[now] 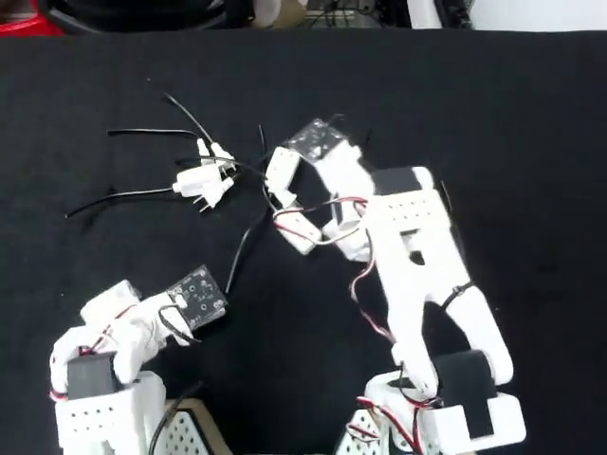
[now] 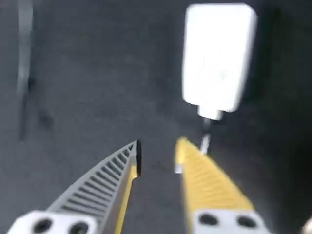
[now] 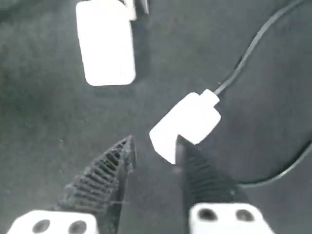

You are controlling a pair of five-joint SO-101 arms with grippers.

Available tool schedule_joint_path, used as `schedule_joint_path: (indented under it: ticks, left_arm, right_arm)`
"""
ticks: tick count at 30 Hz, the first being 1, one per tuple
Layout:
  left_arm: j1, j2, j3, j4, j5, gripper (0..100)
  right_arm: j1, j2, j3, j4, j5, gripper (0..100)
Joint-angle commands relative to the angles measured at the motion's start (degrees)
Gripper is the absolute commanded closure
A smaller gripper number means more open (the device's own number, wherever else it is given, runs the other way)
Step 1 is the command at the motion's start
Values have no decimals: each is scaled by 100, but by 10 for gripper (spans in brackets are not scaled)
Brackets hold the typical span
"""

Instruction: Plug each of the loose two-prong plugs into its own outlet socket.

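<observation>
Plugs (image 1: pixel 204 178) lie loose in a cluster left of centre, toward the far side of the black table (image 1: pixel 512 114). Three are judged from three black cords (image 1: pixel 142 133). None is seen seated. The right gripper (image 3: pixel 153 145) is held parted beside a corded white block (image 3: pixel 187 119), presumably for a grasp, and a second block (image 3: pixel 105 48) lies beyond. The left gripper (image 2: pixel 158 146) is likewise parted before one white block (image 2: pixel 219 53).

White plugs (image 1: pixel 202 180), black cords (image 1: pixel 142 132), black tablecloth (image 1: pixel 531 123), white arms (image 1: pixel 417 256).
</observation>
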State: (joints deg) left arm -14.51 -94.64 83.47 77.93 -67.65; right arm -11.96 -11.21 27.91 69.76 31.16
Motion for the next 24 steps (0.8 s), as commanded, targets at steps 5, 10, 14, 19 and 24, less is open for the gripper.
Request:
schedule_joint_path:
  ticks: [5,10,14,19,24]
  left_arm:
    - [-22,-888,-664,422,1556,791]
    - [-31,-712,-752,105,3455,791]
    - [-31,-712,-708,-211,4510,791]
    - [-40,-712,-127,-651,4782,791]
    - [-40,-712,242,-651,4229,791]
  right_arm:
    - [-818,-215,-400,18,404,805]
    - [-1240,-154,-629,-26,466,805]
    - [-1257,541,-1358,-79,281,805]
    - [-1319,2009,-2404,-255,-167,805]
    - [-1345,3002,-3310,-185,-114,805]
